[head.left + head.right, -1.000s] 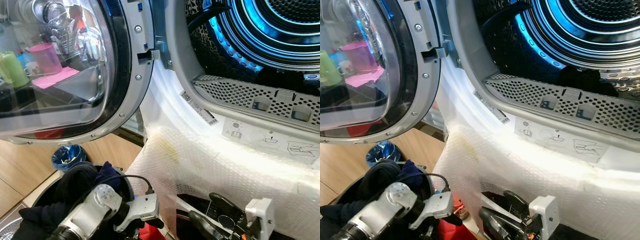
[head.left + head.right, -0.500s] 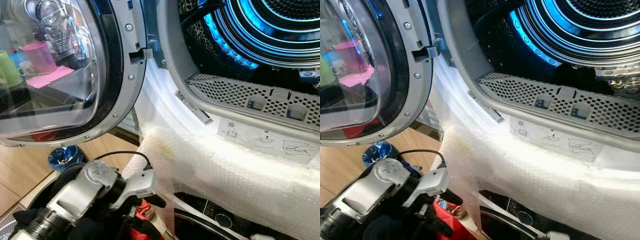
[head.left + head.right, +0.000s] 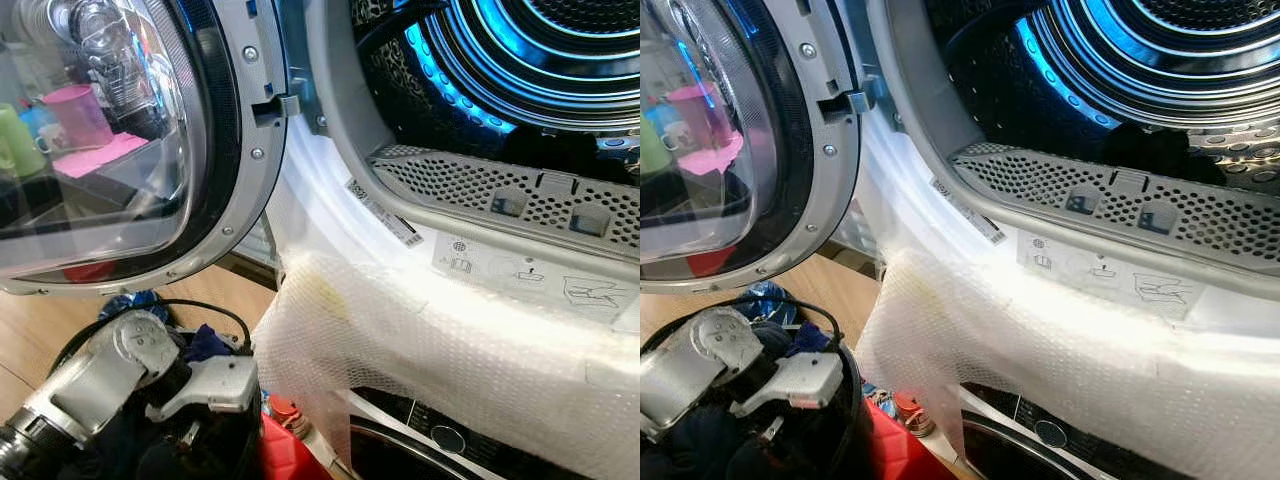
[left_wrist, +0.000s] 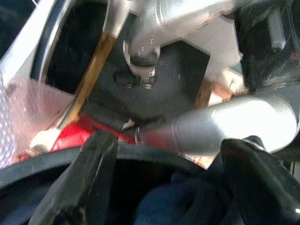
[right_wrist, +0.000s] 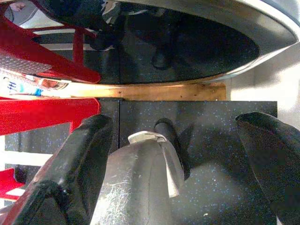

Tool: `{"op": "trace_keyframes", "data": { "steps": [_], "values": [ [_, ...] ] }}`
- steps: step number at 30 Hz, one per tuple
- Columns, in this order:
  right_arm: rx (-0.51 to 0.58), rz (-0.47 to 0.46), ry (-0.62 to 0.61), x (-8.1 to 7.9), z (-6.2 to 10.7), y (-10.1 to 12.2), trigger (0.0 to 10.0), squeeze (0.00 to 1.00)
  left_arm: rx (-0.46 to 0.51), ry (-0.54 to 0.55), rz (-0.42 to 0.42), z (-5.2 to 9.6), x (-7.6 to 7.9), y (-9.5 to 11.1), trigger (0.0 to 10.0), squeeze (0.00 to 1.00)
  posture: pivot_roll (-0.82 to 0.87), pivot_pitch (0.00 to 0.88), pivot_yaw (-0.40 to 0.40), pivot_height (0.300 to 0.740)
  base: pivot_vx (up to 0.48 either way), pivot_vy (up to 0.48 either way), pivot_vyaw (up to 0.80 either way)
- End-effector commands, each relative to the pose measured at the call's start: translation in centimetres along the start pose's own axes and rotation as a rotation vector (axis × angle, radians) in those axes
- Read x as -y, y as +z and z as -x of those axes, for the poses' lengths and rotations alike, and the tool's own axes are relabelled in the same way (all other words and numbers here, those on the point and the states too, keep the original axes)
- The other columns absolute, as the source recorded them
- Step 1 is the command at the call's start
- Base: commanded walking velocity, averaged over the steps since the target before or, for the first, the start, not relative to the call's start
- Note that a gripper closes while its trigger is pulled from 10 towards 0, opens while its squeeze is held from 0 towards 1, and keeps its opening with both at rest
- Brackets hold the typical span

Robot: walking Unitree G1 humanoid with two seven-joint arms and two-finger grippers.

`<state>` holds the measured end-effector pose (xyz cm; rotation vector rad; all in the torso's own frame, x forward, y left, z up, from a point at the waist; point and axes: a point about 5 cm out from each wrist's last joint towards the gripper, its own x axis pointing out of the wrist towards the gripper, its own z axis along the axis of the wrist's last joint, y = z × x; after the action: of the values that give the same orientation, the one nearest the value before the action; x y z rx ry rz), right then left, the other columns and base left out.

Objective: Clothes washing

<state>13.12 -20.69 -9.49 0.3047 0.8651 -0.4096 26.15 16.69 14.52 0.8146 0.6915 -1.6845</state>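
The upper machine's drum stands open and lit blue, with a dark shape low inside it. Its round glass door is swung out to the left. At the bottom left my left arm reaches down into a black basket of dark clothes. In the left wrist view my left gripper is open just above dark blue cloth inside the basket rim. My right gripper is open, low down near the floor, holding nothing.
Bubble wrap hangs over the machine's front below the drum, above the lower machine's door. A red frame stands beside the basket. A blue bag lies on the wooden floor behind it.
My left arm has risen a little at the basket. The right gripper, at the bottom right a second ago, has sunk out of the eye views. The camera has shifted a little.
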Motion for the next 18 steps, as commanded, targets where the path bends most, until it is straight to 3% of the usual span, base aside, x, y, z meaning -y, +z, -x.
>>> {"op": "trace_keyframes", "data": {
  "steps": [1, 15, 18],
  "values": [
    [-0.044, -0.008, -0.007, -0.2, 0.3, -1.4, 10.0, 0.0, -0.051, -0.001, 0.013, 0.2, 0.3, -1.0, 10.0, 0.0, 0.07, 0.095, 0.117, 0.74, 0.0, 0.0, 0.0],
    [-0.057, -0.017, -0.025, 0.4, 0.3, -1.6, 10.0, 0.0, -0.042, -0.108, 0.019, 0.8, 1.9, -2.0, 10.0, 0.0, 0.09, 0.082, 0.101, 0.74, 0.0, 0.0, 0.0],
    [-0.062, -0.009, -0.021, 0.4, 0.3, -1.7, 10.0, 0.0, -0.133, -0.117, -0.001, 1.0, 2.1, -3.2, 10.0, 0.0, 0.09, 0.081, 0.092, 0.74, 0.0, 0.0, 0.0]
  ]
}}
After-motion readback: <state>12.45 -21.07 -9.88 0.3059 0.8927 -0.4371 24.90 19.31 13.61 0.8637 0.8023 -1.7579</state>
